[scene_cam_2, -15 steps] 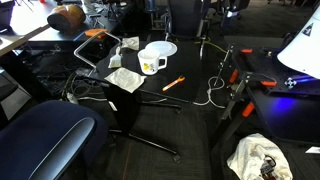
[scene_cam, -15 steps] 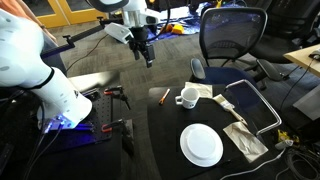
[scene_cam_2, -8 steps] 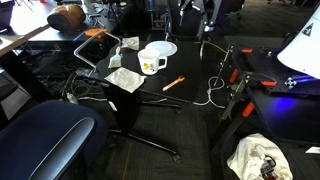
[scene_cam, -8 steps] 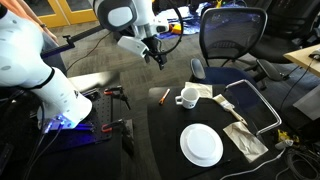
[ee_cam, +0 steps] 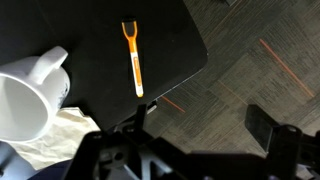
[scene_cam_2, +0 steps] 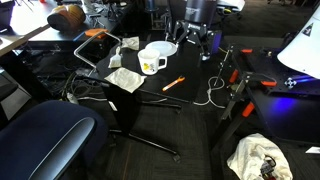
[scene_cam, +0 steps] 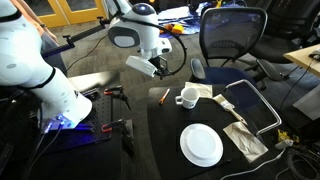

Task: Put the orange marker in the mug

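- Dark office carpet surrounds a black bench [scene_cam: 165, 130] in both exterior views.
- White arm [scene_cam: 138, 30] arches in from 9 o'clock with its wrist bent downward. The jaws hang above the bench's far end, spread apart and gripping nothing.
- Orange marker [scene_cam: 163, 96] lies flat on the bench, near the mug [scene_cam: 186, 97] at its 9 o'clock, not touching it.
- Crumpled cloth [scene_cam: 205, 91] lies beside the mug at its 2 o'clock, and a white plate [scene_cam: 201, 145] sits at its 5 o'clock.
- Office chair [scene_cam: 232, 35] stands beyond the bench at 1 o'clock.
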Motion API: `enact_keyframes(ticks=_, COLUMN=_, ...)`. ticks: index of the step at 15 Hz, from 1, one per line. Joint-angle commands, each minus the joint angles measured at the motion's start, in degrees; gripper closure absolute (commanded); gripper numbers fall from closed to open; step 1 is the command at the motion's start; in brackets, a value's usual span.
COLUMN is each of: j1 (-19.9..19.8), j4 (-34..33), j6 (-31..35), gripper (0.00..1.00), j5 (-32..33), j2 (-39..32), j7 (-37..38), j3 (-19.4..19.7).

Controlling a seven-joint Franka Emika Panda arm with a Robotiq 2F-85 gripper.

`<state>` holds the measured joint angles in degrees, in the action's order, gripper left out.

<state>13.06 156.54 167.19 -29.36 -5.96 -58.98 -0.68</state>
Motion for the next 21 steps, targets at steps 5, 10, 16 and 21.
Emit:
enact_keyframes(ticks=5, j1=-1.38, j4=-8.65, j6=3.54, gripper=0.00, j5=-7.27, j2=-12.45, j7=-6.96, j3=-2.11)
enact_keyframes(ticks=10, j1=-0.37, j4=-11.76, j6=7.28, gripper=0.00, j5=-6.09, j2=-17.60, j7=-5.44, j3=-0.98)
enact_keyframes(ticks=16, j1=1.76, j4=-13.21, j6=11.08, gripper=0.00, j5=-5.16, j2=-21.87, j7=-4.83, j3=2.10)
enact_keyframes(ticks=21, j1=1.70, j4=-15.00, j6=10.09, gripper=0.00, j5=-5.38, j2=-24.54, j7=-5.20, j3=3.08)
